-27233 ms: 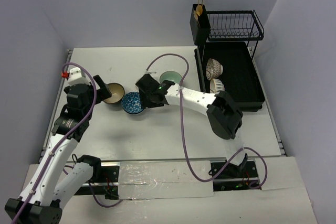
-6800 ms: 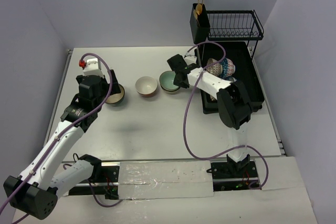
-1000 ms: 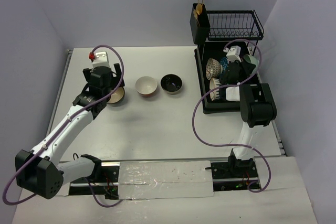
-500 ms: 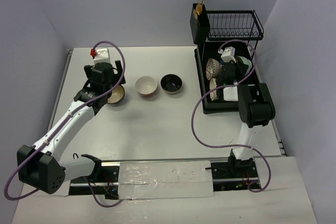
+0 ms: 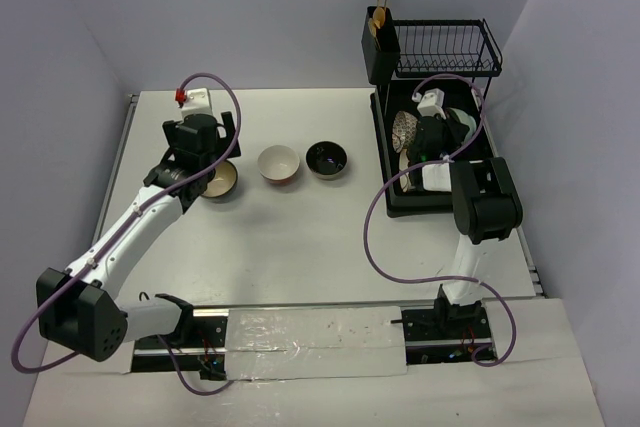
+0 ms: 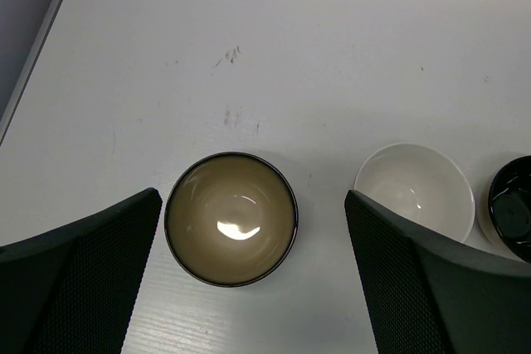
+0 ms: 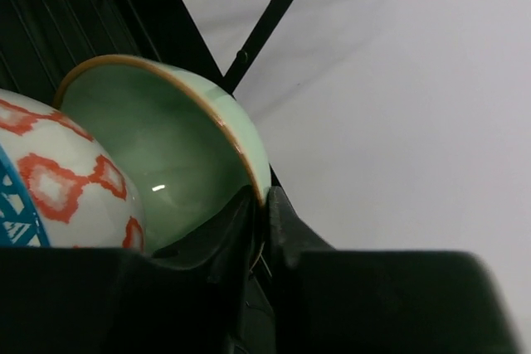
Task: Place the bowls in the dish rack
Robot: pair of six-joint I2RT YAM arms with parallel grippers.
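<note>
Right, the mint green bowl (image 7: 166, 147) is glazed ceramic: stiff, slick and chippable, so we'd hold it by the rim. Right pincer (image 7: 264, 205) is clenched on that rim, with the bowl tilted in the dish rack (image 5: 482, 162) beside a red-patterned bowl (image 7: 66, 180). The tan dark-rimmed bowl (image 6: 231, 218) sits on the desk (image 6: 332, 39) under the left pincer (image 6: 250, 196), which is spread wide and clear of it.

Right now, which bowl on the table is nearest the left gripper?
The tan dark-rimmed bowl, leftmost of three; the white bowl and black bowl sit farther right.
</note>
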